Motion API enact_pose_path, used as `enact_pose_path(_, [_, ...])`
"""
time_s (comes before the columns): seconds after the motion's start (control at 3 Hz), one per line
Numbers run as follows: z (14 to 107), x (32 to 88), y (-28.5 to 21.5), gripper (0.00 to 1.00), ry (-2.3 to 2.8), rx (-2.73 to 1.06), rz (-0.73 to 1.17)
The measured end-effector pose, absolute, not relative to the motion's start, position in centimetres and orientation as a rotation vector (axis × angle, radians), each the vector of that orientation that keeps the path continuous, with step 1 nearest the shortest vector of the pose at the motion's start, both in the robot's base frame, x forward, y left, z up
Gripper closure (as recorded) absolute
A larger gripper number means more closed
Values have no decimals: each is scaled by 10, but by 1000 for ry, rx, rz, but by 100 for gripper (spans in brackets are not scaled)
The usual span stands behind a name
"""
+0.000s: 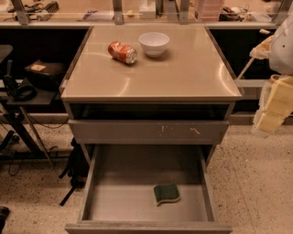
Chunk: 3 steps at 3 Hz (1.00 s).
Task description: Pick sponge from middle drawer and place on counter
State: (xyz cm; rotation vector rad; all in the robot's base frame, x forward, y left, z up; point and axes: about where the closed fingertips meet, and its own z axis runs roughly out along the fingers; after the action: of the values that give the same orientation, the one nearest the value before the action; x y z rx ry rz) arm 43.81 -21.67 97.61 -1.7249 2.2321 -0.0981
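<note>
The dark green sponge [166, 193] with a thin yellowish edge lies flat on the floor of the open middle drawer [119, 203], right of centre and near the front panel. The glossy beige-grey counter [183, 73] is the cabinet top above it. My gripper [271, 109] hangs at the far right edge of the view, beside and above the counter's right front corner. It is well above and to the right of the sponge, and it holds nothing that I can see.
A red can [122, 51] lies on its side and a white bowl [154, 43] stands at the back of the counter. A grey drawer front with pale scratches [149, 131] sits above the open drawer. A cluttered shelf [137, 11] runs behind. A black stand [27, 87] is at the left.
</note>
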Motion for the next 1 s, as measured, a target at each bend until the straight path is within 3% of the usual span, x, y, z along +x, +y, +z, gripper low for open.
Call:
enact_pose_path(0.67, [938, 438, -209, 0, 2256, -1693, -20])
enact_pose_path(1.0, [849, 436, -181, 0, 2281, -1625, 202])
